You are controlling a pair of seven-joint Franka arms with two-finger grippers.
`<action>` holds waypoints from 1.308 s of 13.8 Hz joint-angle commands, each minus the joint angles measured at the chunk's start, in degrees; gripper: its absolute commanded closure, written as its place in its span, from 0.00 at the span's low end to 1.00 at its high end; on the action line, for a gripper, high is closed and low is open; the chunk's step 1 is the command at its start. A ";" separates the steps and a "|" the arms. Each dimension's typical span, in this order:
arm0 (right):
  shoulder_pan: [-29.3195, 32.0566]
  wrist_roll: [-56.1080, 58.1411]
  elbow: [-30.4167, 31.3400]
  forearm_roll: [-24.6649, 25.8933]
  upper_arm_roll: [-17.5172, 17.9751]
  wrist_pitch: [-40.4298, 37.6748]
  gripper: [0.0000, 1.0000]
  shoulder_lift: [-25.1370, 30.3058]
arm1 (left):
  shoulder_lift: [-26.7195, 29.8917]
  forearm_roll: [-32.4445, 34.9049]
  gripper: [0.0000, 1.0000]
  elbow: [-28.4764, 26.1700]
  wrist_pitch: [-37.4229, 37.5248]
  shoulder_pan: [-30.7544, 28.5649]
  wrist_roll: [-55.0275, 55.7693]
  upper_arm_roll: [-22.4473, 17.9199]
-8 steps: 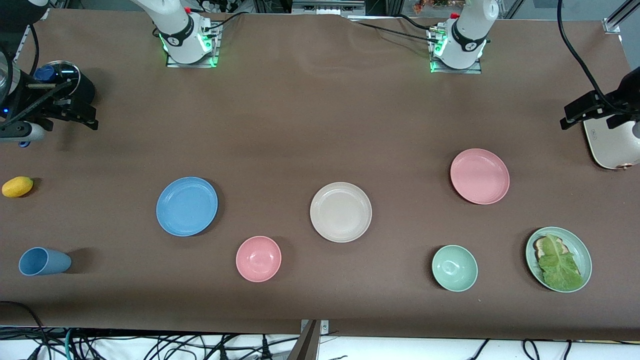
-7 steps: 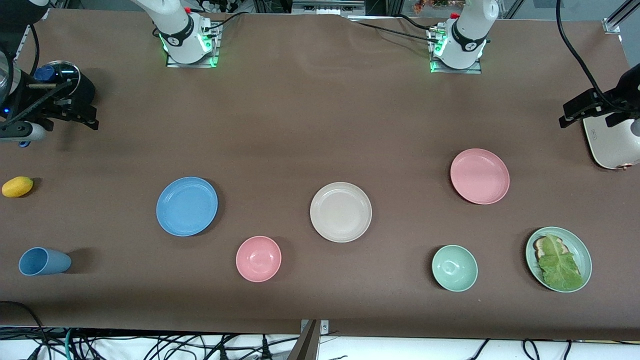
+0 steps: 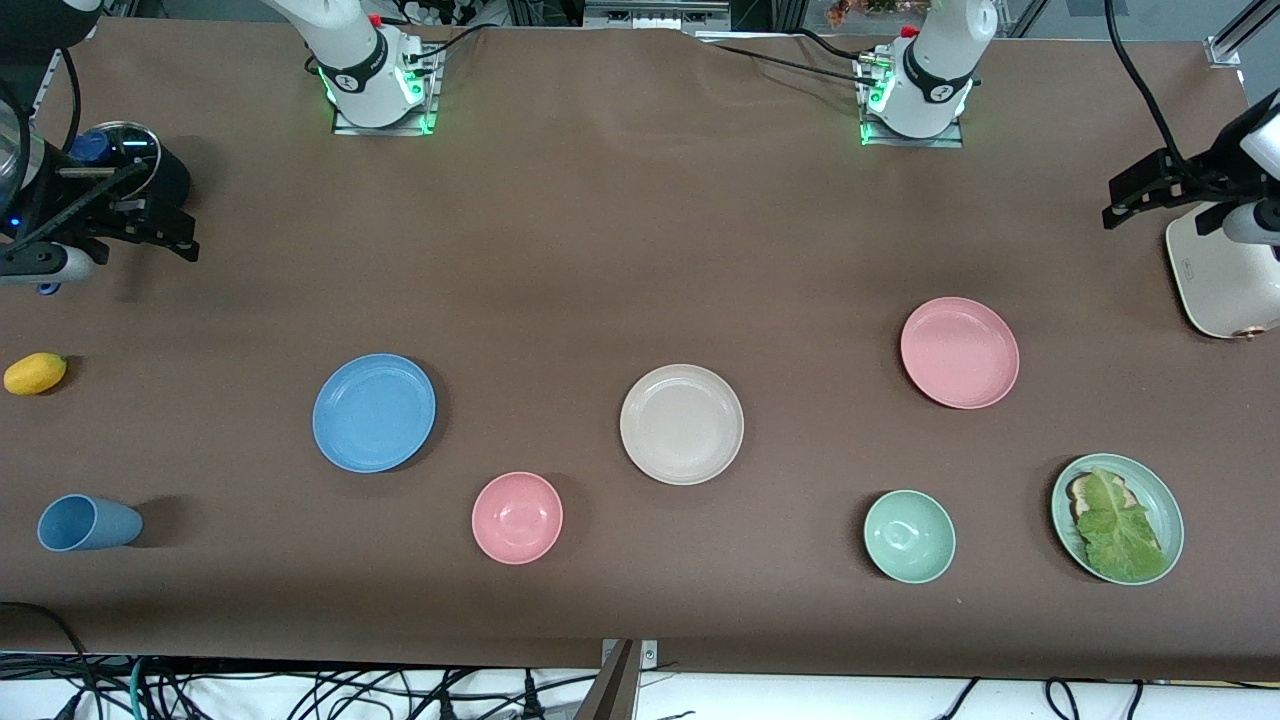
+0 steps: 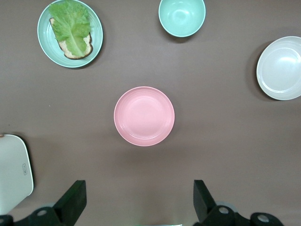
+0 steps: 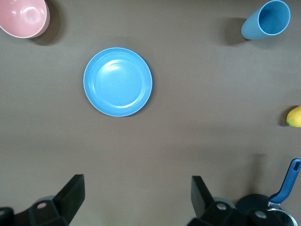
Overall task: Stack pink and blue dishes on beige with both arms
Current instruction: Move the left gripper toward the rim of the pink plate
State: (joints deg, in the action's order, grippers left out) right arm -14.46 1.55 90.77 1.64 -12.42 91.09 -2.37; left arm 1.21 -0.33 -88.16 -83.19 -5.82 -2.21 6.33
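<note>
While hovering high over opposite table ends, jaws spread wide and empty: left gripper [image 4: 138, 197], right gripper [image 5: 136, 193]. Since a half-second back, left gripper edged mostly toward the table's back edge; right gripper unmoved. Read as approach just starting, nothing stacked yet. Below and ahead of left gripper: pink plate [image 4: 144, 116], flat, face up. Below and ahead of right gripper: blue plate [image 5: 117, 81], likewise. Farther out, between both: beige plate [image 3: 681, 424], bare. All round: no long axis, no heading; any rim approach probably serves.
</note>
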 commanded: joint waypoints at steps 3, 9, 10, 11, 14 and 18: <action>0.04 -0.94 -1.12 -0.06 0.20 -0.30 0.00 -0.18 | 3.27 -0.90 0.00 -3.60 -0.92 2.30 1.68 -0.26; 0.04 -0.85 -1.13 0.03 0.20 -0.39 0.00 -0.18 | 2.83 -0.99 0.00 -3.68 -0.65 3.53 5.02 -1.58; 0.04 -0.85 -1.13 -0.06 0.12 -0.30 0.00 -0.18 | 2.39 -0.99 0.00 -3.25 -0.57 3.19 5.11 -1.58; 0.04 -0.85 -1.13 -0.06 0.11 -0.30 0.00 -0.18 | 1.61 -0.99 0.00 -2.72 -0.31 2.92 5.11 -1.49; 0.04 -0.85 -1.13 -0.06 0.11 -0.39 0.00 -0.18 | 0.81 -0.90 0.00 -2.37 -0.22 2.74 4.93 -1.49; 0.04 -0.85 -1.13 -0.06 0.20 -0.39 0.00 -0.18 | -0.16 -0.81 0.00 -1.84 -0.30 2.48 4.85 -1.49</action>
State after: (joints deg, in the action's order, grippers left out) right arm -14.46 1.45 90.75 1.64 -12.42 91.13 -2.37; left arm 1.54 -0.34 -90.52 -83.22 -3.15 2.14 4.95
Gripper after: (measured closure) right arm 0.000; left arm 0.000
